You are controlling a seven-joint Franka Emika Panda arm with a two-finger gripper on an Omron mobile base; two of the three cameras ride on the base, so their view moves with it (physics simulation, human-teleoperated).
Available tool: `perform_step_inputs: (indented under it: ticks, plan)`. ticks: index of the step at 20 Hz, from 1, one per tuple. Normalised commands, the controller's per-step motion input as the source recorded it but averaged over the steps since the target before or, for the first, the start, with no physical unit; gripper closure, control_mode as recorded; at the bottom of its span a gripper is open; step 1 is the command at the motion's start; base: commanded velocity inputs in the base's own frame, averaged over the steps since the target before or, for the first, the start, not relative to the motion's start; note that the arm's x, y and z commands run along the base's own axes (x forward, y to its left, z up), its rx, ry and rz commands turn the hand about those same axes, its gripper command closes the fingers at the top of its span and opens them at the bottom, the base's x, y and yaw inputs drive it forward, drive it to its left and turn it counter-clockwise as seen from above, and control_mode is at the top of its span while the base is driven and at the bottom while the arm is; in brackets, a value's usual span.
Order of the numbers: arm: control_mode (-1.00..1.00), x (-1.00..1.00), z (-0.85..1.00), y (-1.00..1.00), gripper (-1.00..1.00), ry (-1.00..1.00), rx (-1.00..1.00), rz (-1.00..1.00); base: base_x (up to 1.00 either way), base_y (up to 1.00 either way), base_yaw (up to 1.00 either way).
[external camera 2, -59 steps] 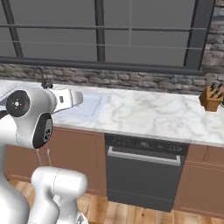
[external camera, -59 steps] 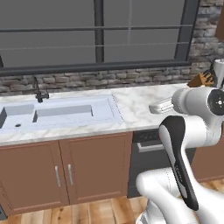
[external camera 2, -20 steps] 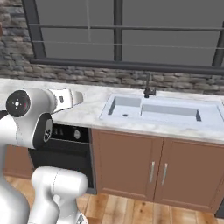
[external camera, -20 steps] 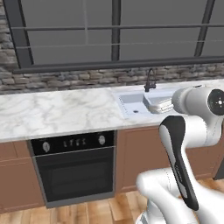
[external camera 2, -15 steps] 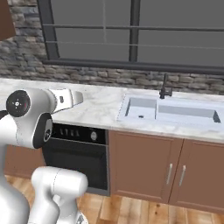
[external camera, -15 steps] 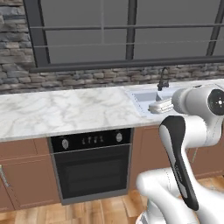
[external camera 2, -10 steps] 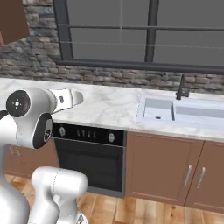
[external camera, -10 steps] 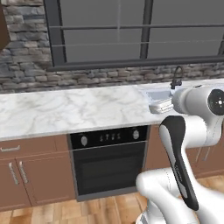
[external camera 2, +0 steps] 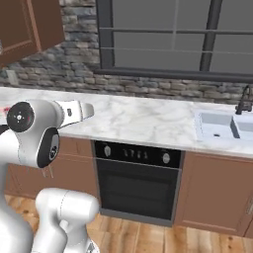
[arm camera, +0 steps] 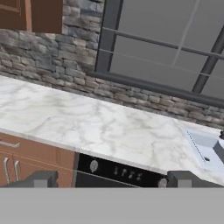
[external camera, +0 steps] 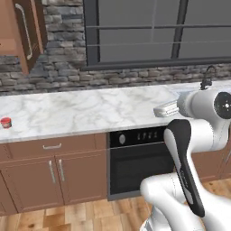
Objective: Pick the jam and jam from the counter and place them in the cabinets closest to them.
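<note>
Marble tabletop (external camera: 90, 108) under a dark window and grey stone wall fills all 3 views as the mobile base slides left along the kitchen run. At bottom centre of the hand view, the end effector (arm camera: 112, 178) has its 2 dark fingertips (arm camera: 41, 178) spread wide and nothing between them, carried level above the oven (arm camera: 118, 175); the arm itself has kept its folded pose. What has changed is the backdrop: 1 second ago the sink sat farther left in both base views; now the sink (external camera 2: 225, 126) has slipped to the right edge of the right base view, and only its faucet (external camera: 206, 81) shows at the right edge of the left base view. Newly arrived at the far left edge of the left base view is 1 small red jam jar (external camera: 5, 122), standing on the tabletop near its front edge, well apart from the arm. Above it, at upper left, hangs a reddish-brown wall cabinet (external camera: 11, 34), its door (external camera: 27, 31) apparently swung open. The second jar cannot be made out. Judged from this, the drive is the approach leg, with no pick begun yet.
</note>
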Motion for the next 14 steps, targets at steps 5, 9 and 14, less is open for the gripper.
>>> perform_step_inputs:
  ticks: [5,9,14]
  plan:
    - [1.0,0.0,0.0,0.0,-1.0,0.0,0.0,0.0,-0.28,0.79,0.0]
    - [1.0,0.0,0.0,0.0,-1.0,0.0,0.0,0.0,-0.28,0.78,0.0]
    - [1.0,0.0,0.0,0.0,-1.0,0.0,0.0,0.0,-0.29,0.79,0.0]
